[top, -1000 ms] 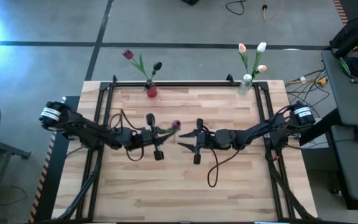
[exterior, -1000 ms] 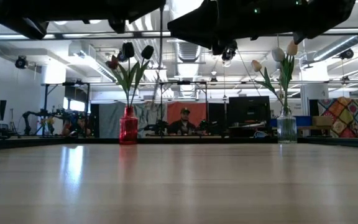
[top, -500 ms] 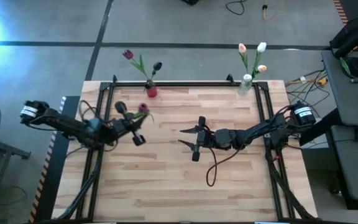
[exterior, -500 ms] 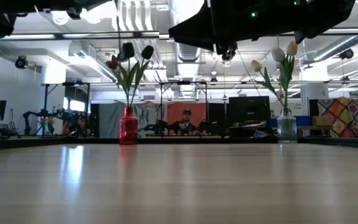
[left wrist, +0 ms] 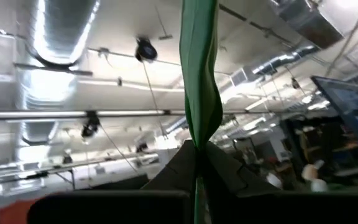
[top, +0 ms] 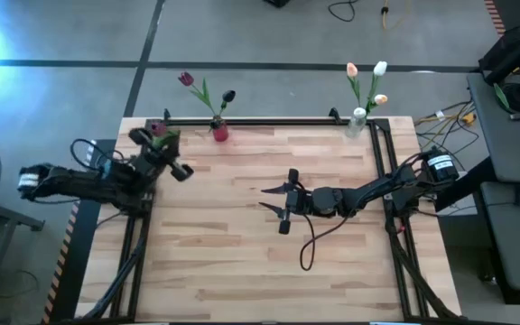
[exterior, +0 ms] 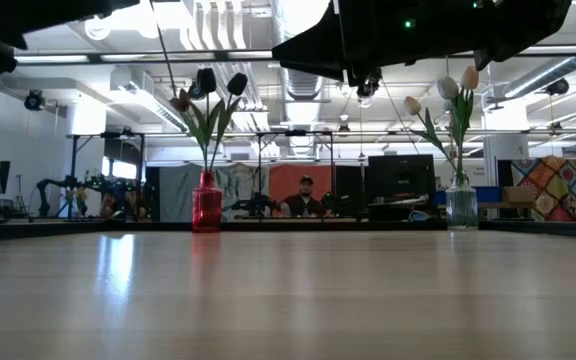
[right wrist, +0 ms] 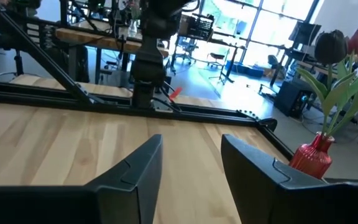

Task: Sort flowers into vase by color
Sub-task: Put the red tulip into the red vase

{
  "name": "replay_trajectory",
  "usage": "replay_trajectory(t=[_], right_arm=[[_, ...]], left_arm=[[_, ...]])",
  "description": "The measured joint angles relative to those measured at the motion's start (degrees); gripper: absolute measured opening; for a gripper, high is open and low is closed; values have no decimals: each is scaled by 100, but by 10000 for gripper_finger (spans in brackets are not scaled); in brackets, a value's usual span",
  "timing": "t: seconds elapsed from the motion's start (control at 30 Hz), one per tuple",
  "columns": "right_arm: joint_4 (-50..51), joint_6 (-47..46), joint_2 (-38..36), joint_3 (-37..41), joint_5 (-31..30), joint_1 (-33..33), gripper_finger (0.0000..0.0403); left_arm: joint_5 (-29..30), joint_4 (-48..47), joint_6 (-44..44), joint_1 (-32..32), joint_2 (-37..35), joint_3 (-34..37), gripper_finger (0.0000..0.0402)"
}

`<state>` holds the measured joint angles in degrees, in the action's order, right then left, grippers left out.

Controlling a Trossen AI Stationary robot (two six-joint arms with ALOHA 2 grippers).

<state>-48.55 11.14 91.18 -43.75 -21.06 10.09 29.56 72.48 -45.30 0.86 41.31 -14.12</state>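
Your left end effector [top: 156, 137] was clamped on a dark tulip [top: 155, 129]; you needed its stem upright over the red vase [top: 219, 133], while the right end effector [top: 275, 201] stood apart, empty.

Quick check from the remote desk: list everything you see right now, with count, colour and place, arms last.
Red vase: one, red, far edge of the table, left of centre.
Dark tulips: three in the red vase, maroon and blackish.
Clear vase: one, clear, far edge, right side.
Pale tulips: three in the clear vase, white and peach.
Held tulip: one, dark pink head, green stem, in the left gripper near the table's far left corner.
Table: one, light wood with a black frame.
Person: one, in the room behind the table, low view.
Left gripper: shut on the held tulip, far left of the table.
Right gripper: open, empty, over the table's middle.
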Motion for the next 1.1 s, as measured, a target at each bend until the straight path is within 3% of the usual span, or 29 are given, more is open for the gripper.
replay_trajectory(t=[0.13, 0.33, 0.47, 0.57, 1.1], right_arm=[[-3, 0, 0, 1, 2, 0, 151], [-5, 4, 0, 0, 2, 0, 148], [-3, 2, 0, 0, 3, 0, 146], [-14, 5, 0, 0, 4, 0, 143], [-278, 250, 0, 0, 7, 0, 133]], left_arm=[[-707, -48, 677, 1195, 55, -18, 0], [-2386, -155, 2443, 3195, 430, -20, 0], [-3204, -114, 3255, 4087, 721, -20, 0], [-3471, -1, 3434, 4326, 896, -20, 0], [-3482, 955, 3231, 4538, 2414, -220, 0]])
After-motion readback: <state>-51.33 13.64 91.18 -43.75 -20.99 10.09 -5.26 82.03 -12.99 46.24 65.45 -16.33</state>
